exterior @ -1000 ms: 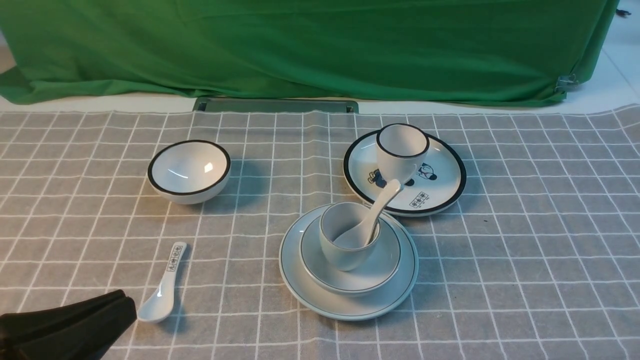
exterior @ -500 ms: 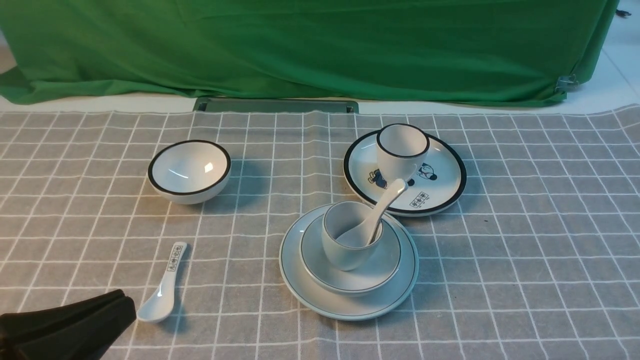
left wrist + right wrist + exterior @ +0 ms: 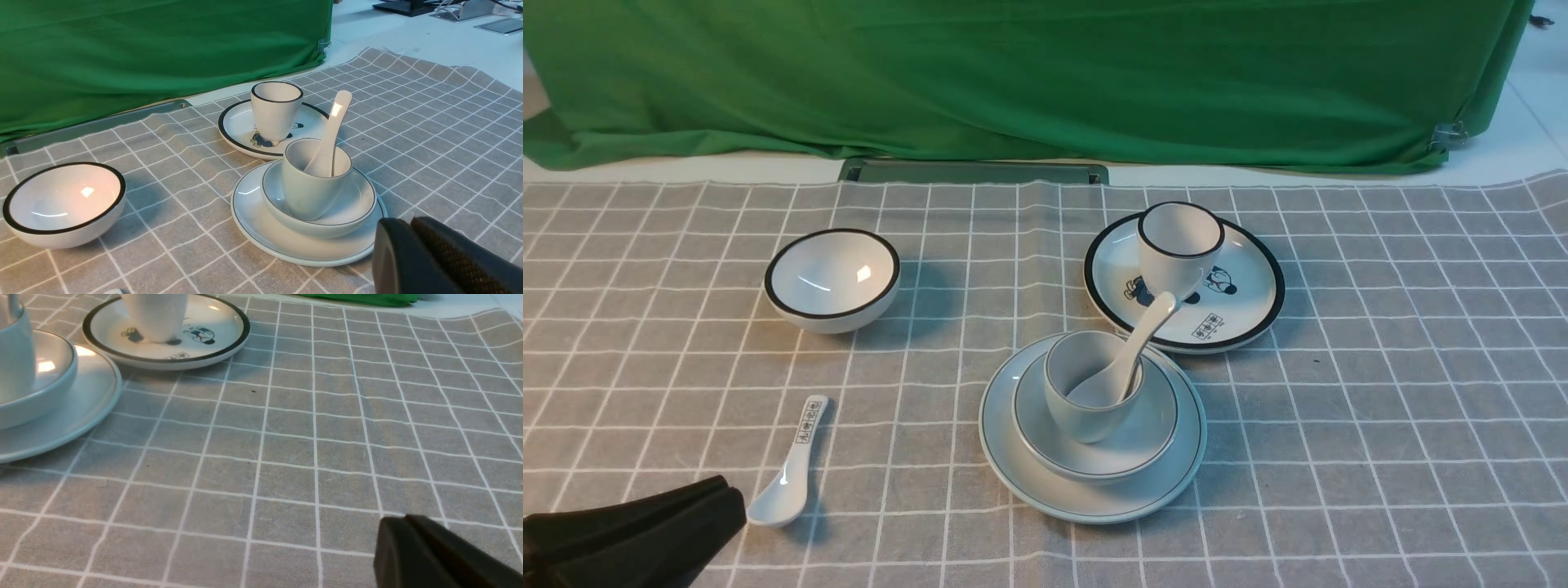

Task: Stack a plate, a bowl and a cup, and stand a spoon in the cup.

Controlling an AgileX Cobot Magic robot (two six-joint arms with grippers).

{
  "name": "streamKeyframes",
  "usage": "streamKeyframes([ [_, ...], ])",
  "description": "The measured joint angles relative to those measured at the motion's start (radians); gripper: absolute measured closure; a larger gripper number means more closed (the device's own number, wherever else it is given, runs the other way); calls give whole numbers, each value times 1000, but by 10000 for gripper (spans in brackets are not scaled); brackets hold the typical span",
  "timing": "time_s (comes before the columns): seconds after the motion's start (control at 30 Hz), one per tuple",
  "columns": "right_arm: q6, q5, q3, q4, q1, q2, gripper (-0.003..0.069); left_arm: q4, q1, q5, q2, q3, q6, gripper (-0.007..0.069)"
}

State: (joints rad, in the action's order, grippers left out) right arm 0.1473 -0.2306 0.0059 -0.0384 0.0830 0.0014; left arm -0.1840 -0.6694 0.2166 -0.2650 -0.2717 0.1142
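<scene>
The plain white plate (image 3: 1013,465) lies at the table's middle. The shallow bowl (image 3: 1147,445) sits on it, and the pale cup (image 3: 1086,412) stands in the bowl. The plain white spoon (image 3: 1150,327) leans in the cup, handle up and toward the back right. The left wrist view shows the same stack: plate (image 3: 253,222), bowl (image 3: 361,204), cup (image 3: 306,194), spoon (image 3: 333,130). My left gripper (image 3: 727,500) rests shut and empty at the front left, apart from the stack. My right gripper (image 3: 402,522) is shut and empty over bare cloth, to the right of the plate (image 3: 92,400).
A black-rimmed bowl (image 3: 832,279) sits at the back left. A black-rimmed cup (image 3: 1180,245) stands on a panda plate (image 3: 1245,306) just behind the stack. A spoon with black characters (image 3: 792,465) lies by my left gripper. Green cloth hangs behind.
The cup and spoon rocked slightly to the right and back. The left gripper has not moved.
</scene>
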Motion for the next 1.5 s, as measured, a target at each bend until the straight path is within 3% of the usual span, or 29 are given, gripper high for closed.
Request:
streamKeyframes([
  [0.3,0,0,0,0,0,0,597,-1,0,0,0,0,0,612],
  [0.47,0,1,0,0,0,0,592,-97,9,-1,6,8,0,612],
  [0.63,0,2,0,0,0,0,590,-85,183,12,95,11,-6,612],
  [0.77,0,3,0,0,0,0,589,6,418,16,232,44,-64,612],
  [0.97,0,4,0,0,0,0,575,121,646,-41,265,137,-87,612],
  [1.2,0,4,0,0,0,0,571,184,722,-90,265,207,-90,612],
  [1.33,0,4,0,0,0,0,569,294,723,-163,265,270,-127,612],
  [1.37,0,4,0,0,0,0,569,383,723,-193,265,276,-202,612],
  [1.5,0,4,0,0,0,0,568,492,723,-146,265,278,-369,612],
])
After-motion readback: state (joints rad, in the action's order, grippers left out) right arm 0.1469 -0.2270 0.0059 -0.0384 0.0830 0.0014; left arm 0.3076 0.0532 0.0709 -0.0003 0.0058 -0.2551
